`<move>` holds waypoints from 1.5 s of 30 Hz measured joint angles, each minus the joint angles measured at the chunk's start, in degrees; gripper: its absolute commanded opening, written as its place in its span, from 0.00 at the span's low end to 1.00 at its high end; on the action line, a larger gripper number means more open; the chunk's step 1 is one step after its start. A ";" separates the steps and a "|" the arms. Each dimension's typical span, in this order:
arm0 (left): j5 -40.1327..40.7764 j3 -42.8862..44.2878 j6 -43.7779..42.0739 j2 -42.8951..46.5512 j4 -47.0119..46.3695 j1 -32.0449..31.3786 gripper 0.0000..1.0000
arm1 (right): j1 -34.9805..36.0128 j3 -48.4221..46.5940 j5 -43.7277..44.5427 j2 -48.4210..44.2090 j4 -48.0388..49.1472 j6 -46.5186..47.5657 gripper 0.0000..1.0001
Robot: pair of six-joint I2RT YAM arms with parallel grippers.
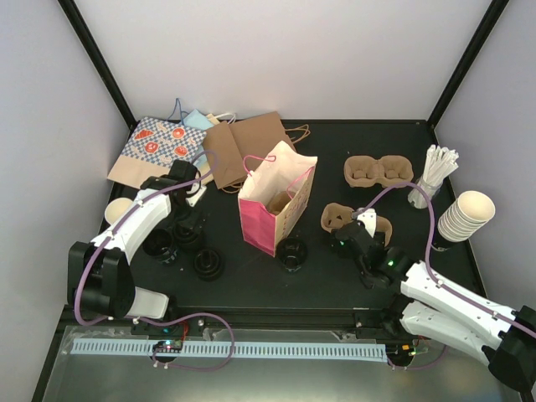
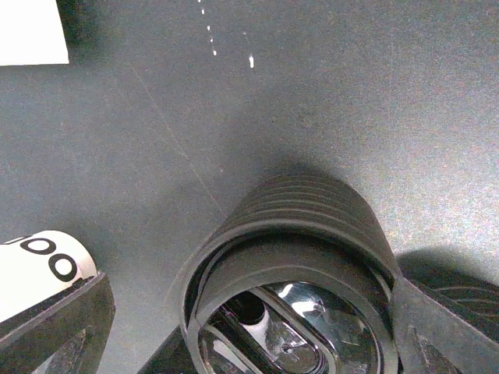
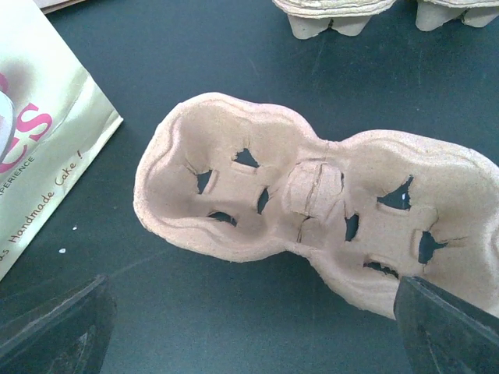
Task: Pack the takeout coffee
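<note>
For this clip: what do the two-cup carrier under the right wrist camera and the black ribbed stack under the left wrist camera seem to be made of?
Two-cup carrier: probably moulded paper pulp. It is matte tan with a fibrous, uneven surface and ragged slits in the wells.
Stack of black lids: likely thin plastic. The smooth, even rims nest closely together, and there is a glossy reflection inside.

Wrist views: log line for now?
left jaws open | over black lid stack | right jaws open | over empty pulp carrier | nothing held

paper gift bag (image 3: 48,125), left edge of frame: "Handmade Cake !", partial "…ERIENCE" | white part (image 2: 35,269), lower left: "00"
</note>
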State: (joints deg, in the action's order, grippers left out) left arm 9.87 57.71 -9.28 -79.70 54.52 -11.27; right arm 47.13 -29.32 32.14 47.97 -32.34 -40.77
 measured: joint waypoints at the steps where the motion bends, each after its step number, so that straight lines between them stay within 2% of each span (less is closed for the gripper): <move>1: 0.02 0.00 -0.17 0.00 0.00 0.02 0.99 | 0.00 0.00 -0.04 0.07 -0.02 0.00 1.00; 9: -1.99 0.00 -1.20 0.00 0.07 0.00 0.97 | 0.00 0.00 -0.24 0.09 0.00 0.00 1.00; 17: -5.38 1.73 -0.37 0.39 0.76 0.00 0.99 | 0.00 0.00 -0.26 0.46 0.02 0.00 1.00; 24: -7.08 3.43 3.10 6.29 1.16 0.02 0.99 | 0.00 0.00 -0.24 0.48 0.02 0.00 1.00; 31: -8.94 5.92 13.49 11.50 3.08 0.02 0.98 | 0.00 0.00 -0.22 0.61 0.02 0.00 1.00; 35: -13.05 5.79 22.14 13.88 4.52 0.02 0.83 | 0.00 0.00 -0.22 0.63 0.02 0.00 1.00; 37: -15.65 4.26 25.94 15.82 3.52 0.00 0.80 | 0.00 0.00 -0.22 0.63 0.02 0.00 1.00; 41: -18.08 -1.27 32.39 21.22 1.95 0.00 0.78 | 0.00 0.00 -0.22 0.63 0.02 0.00 1.00; 45: -13.73 -3.58 37.38 22.67 1.88 -0.04 0.81 | -0.02 0.00 -0.22 0.63 0.04 0.00 1.00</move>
State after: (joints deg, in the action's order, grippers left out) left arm -3.86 54.13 28.10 -57.04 56.40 -11.31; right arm 47.11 -29.32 31.92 48.60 -32.29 -40.77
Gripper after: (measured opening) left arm 0.787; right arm 0.999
